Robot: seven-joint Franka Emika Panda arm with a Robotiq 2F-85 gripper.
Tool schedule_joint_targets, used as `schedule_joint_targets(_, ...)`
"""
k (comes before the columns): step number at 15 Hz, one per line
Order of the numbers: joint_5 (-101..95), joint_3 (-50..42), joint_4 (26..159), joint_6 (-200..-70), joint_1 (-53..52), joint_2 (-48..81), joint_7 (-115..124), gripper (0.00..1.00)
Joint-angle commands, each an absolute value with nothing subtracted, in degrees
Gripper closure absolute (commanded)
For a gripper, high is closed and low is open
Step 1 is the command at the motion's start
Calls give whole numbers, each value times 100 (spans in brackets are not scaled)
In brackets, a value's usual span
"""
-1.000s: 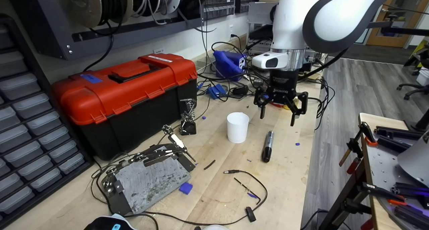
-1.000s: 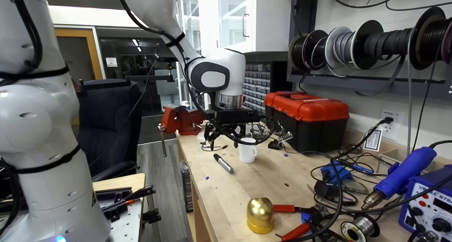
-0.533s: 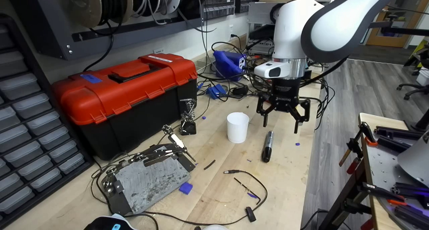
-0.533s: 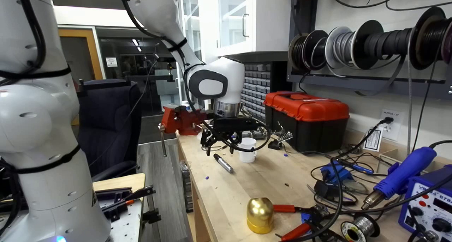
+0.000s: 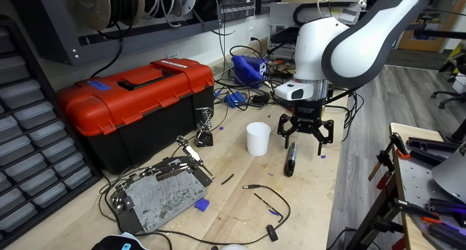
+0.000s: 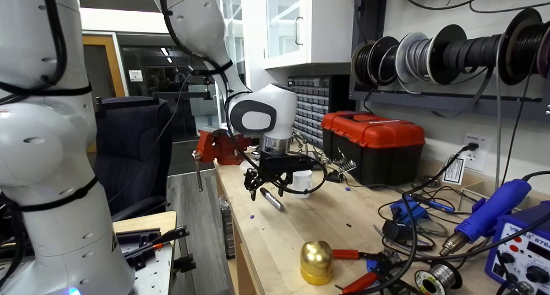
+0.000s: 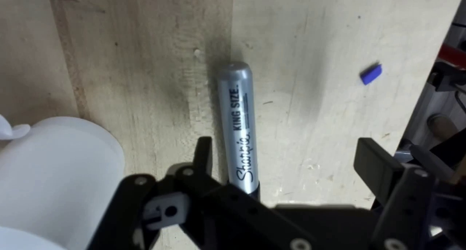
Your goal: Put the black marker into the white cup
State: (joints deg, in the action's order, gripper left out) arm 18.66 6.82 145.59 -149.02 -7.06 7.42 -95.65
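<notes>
Over the bench (image 5: 313,213), I have the pincer (image 5: 303,151) spread wide, its fingers (image 7: 375,168) well apart. Through the wrist view I see the silver-and-black marker (image 7: 238,129) lying on the bench below, between the two but closer to the left one, with the white cup (image 7: 62,170) farther left, standing upright in both exterior views.

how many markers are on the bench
1: the marker lies on the bench beside the cup, not touching it. Others may be hidden from these views.
</notes>
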Motion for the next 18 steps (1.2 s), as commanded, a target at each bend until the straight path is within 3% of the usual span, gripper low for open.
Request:
schedule_joint_targets(1, 1718, 886, 14496, -15414, -556, 1058, -9695, 0)
schedule_joint_targets(3, 1615, 954, 14449, -15565, -517, 1212, -9643, 0)
schedule_joint_targets(4, 1657, 1018, 14421, -15605, -465, 1267, -9701, 25)
schedule_joint_targets(6, 1669, 1109, 14365, -15696, -370, 1316, -9724, 31)
schedule_joint_targets(16, 1667, 1210, 14130, -15631, -86, 1141, -9696, 98)
schedule_joint_targets(18, 1728, 1237, 14189, -15609, -9, 1091, -9730, 94)
